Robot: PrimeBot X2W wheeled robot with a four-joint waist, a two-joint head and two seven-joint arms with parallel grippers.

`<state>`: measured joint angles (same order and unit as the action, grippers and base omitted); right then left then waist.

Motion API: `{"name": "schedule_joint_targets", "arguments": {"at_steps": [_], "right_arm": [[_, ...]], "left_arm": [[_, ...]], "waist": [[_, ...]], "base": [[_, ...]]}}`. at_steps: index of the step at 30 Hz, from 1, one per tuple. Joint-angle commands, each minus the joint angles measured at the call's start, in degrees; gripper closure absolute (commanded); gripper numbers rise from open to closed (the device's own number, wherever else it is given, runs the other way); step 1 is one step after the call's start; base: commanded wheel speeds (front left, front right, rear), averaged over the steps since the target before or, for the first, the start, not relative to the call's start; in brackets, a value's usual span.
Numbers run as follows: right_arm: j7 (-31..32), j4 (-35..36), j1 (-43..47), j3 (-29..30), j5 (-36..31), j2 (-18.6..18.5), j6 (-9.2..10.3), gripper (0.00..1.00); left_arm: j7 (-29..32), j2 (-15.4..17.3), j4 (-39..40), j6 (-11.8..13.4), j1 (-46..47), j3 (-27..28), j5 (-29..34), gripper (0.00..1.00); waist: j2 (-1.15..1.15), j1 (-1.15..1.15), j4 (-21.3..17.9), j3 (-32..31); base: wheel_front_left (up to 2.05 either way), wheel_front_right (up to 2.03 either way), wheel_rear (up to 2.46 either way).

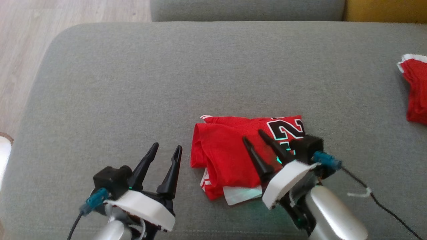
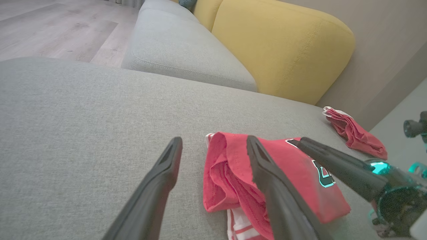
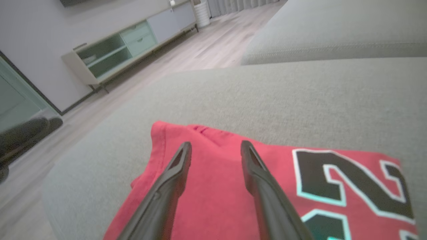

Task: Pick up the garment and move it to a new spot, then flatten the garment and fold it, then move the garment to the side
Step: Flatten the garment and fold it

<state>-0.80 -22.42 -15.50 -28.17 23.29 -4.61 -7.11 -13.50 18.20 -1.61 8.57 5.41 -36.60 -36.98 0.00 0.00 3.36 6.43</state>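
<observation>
found garment (image 1: 230, 150) folded in rough red bundle on grey sofa seat (image 1: 133, 83), black "2" print facing up. lay just right of left tool (image 1: 167, 146), not touching it, and directly beneath right tool (image 1: 253, 135). saw left tool spread fairly wide, empty, low over seat. saw right tool spread narrower, nothing between fingers, tips over garment's top layer; could not tell if touching. spotted smaller red bundle (image 1: 415, 93) well right of right tool, yellow cushion (image 2: 283, 46) far ahead of left tool.
</observation>
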Motion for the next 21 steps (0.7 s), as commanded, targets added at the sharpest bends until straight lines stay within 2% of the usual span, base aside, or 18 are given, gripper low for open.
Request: {"name": "schedule_joint_targets", "arguments": {"at_steps": [1,2,4,5,6,7,15,21], "right_arm": [[-1.08,1.09,-1.14,-1.69,-1.53,-0.19,-0.37,0.40],[-1.49,0.31,-0.92,-2.24,-2.33,-0.17,-0.37,0.53],[-2.24,-1.99,-0.75,-3.26,-3.27,-0.05,-0.37,0.64],[-2.64,-3.47,-0.79,-3.85,-3.59,0.06,-0.37,0.75],[-3.08,-5.08,-0.91,-4.57,-3.71,0.22,-0.37,0.92],[-3.55,-6.71,-1.08,-5.33,-3.79,0.40,-0.37,1.00],[-8.00,-16.01,-3.85,-14.89,-0.37,1.64,-0.37,1.00],[-9.81,-17.05,-6.22,-24.65,5.03,1.71,-0.37,1.00]], "left_arm": [[-0.64,0.78,1.52,0.16,2.90,2.21,-0.09,0.00],[-0.66,0.82,1.49,0.17,2.91,2.27,-0.12,0.00],[-0.69,0.81,1.47,0.18,2.95,2.35,-0.16,0.00],[-0.71,0.79,1.46,0.18,2.96,2.36,-0.17,0.00],[-0.73,0.77,1.45,0.17,2.98,2.37,-0.19,0.00],[-0.74,0.76,1.42,0.14,3.00,2.36,-0.21,0.00],[-0.88,1.00,1.34,0.13,2.72,2.64,-0.34,0.00],[-0.97,1.17,1.49,0.32,2.33,2.82,-0.37,0.00]], "waist": [[0.00,0.00,0.48,0.17],[0.00,0.00,0.72,0.20],[0.00,0.00,1.22,0.23],[0.00,0.00,1.49,0.22],[0.00,0.00,1.75,0.21],[0.00,0.00,2.02,0.17],[0.00,0.00,3.37,-0.08],[0.00,0.00,3.54,-0.30]], "base": [[0.00,0.00,0.00],[0.00,0.00,0.00],[0.00,0.00,0.00],[0.00,0.00,0.00],[0.00,0.00,0.00],[0.00,0.00,0.00],[0.00,0.00,0.00],[0.00,0.00,0.00]]}}
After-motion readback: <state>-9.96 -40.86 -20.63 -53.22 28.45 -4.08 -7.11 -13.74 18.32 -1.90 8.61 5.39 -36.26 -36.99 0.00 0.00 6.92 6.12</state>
